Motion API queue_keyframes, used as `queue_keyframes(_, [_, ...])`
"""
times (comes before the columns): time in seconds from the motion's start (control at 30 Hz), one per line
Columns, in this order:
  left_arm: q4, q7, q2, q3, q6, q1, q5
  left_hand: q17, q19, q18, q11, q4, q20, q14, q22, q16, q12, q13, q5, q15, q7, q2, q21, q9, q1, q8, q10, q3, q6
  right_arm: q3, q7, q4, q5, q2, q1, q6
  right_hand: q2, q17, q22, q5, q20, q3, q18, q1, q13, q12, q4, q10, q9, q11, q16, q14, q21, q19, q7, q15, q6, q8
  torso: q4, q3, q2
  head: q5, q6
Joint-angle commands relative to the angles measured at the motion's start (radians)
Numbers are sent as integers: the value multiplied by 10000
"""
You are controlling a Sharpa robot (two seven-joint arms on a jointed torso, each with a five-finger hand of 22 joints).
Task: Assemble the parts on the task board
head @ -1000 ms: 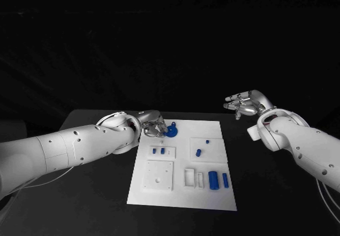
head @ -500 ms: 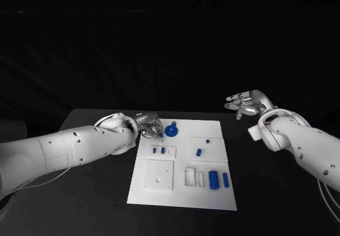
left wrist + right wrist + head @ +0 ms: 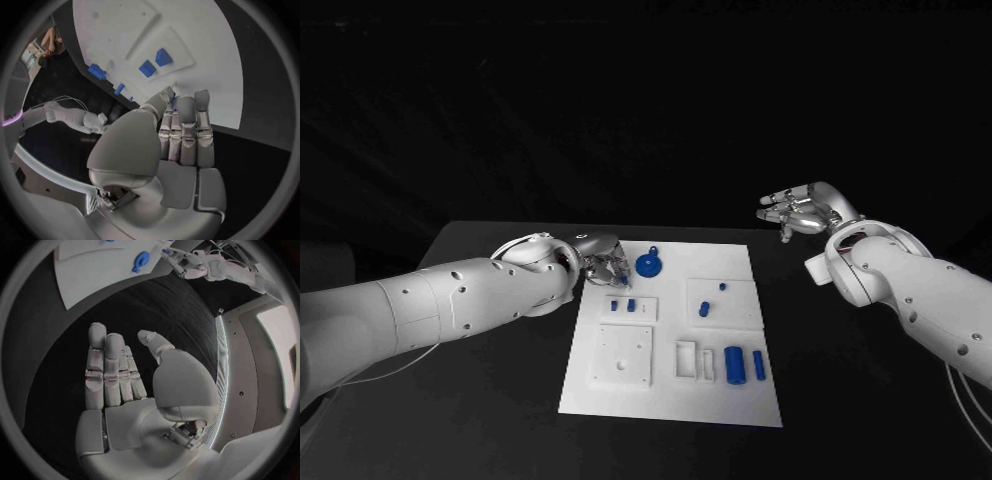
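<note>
The white task board (image 3: pixel 678 400) lies in the middle of the black table. A blue round part with a knob (image 3: pixel 649 265) stands near its far left corner, and it shows too in the right wrist view (image 3: pixel 140 260). My left hand (image 3: pixel 599 264) hovers at the board's left edge just beside that part, apart from it, fingers curled down and holding a small blue piece. Two small blue pieces (image 3: pixel 156 62) sit in a white block ahead of its fingertips. My right hand (image 3: pixel 798 212) is raised beyond the board's far right corner, palm flat, empty (image 3: pixel 125 380).
On the board sit a block with two small blue pieces (image 3: pixel 625 305), another block with two blue pegs (image 3: pixel 714 299), a plain white square block (image 3: pixel 623 355), a white frame (image 3: pixel 687 360) and blue cylinders (image 3: pixel 746 365) near the front right.
My left hand has drawn back to the left, off the blue round part, which now stands free on the board. The right hand has not moved.
</note>
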Motion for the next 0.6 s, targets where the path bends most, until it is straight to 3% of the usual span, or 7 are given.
queue_keyframes(0.03, [-1,70,46,-8,219,-27,-70,12,-8,61,38,7,-5,30,207,-7,-37,-4,-46,16,30,43,39,13,76,58,25,-41,21,5,112,11,15,5,-4,114,-6,-10,12,33,18,47,155,-95,-15,-49,-2,6,7,25,65,-54,-67,88,38,5,55,-31,3,-7,0,-5,-11])
queue_keyframes(0.6, [-98,-59,174,-49,101,-101,-119,15,12,70,48,21,-3,42,202,-4,-38,-5,-62,19,38,54,51,13,80,57,-6,-46,-15,5,122,10,19,19,-5,110,2,-39,71,40,16,72,158,-107,-15,-49,-19,5,6,26,86,-57,-151,128,39,4,60,-32,-5,-2,1,-30,-22])
